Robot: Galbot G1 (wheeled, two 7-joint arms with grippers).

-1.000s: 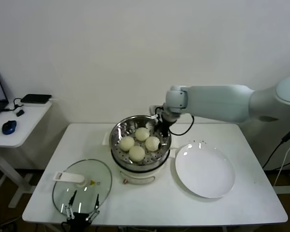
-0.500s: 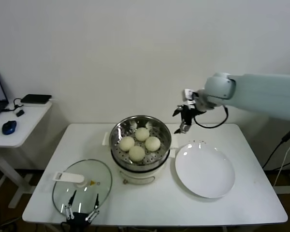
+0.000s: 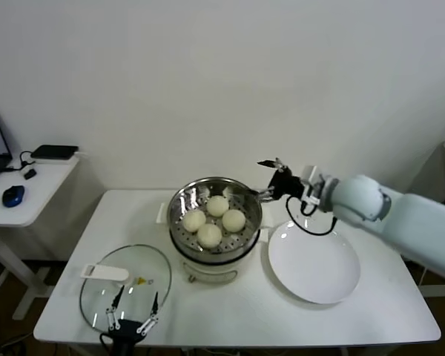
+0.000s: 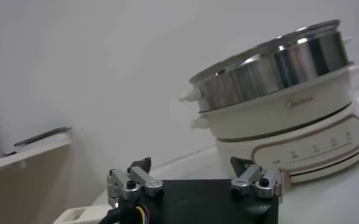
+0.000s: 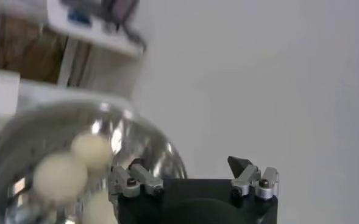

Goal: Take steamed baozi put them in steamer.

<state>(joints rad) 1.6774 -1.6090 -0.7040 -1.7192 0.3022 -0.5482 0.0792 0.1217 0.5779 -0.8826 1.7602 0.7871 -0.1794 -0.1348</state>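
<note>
Several cream-white steamed baozi (image 3: pixel 209 235) lie in the shiny steel steamer (image 3: pixel 179 199) on its white pot base. My right gripper (image 3: pixel 261 179) hovers just beyond the steamer's right rim, pointing at it, open and empty. In the right wrist view the right gripper (image 5: pixel 187 165) stands wide with the baozi (image 5: pixel 60 176) and the steamer (image 5: pixel 149 146) behind it. My left gripper (image 3: pixel 136 302) waits open at the table's front edge, over the glass lid. In the left wrist view the left gripper (image 4: pixel 191 168) holds nothing and faces the steamer (image 4: pixel 270 67).
A white round plate (image 3: pixel 314 263) lies to the right of the steamer, under the right forearm. A glass lid (image 3: pixel 126 285) with a white handle lies front left. A side table (image 3: pixel 30 185) with a mouse stands at the far left.
The right gripper rose from the steamer's right inner rim, swung out to the right, and is now back just beyond that rim. The baozi have not moved.
</note>
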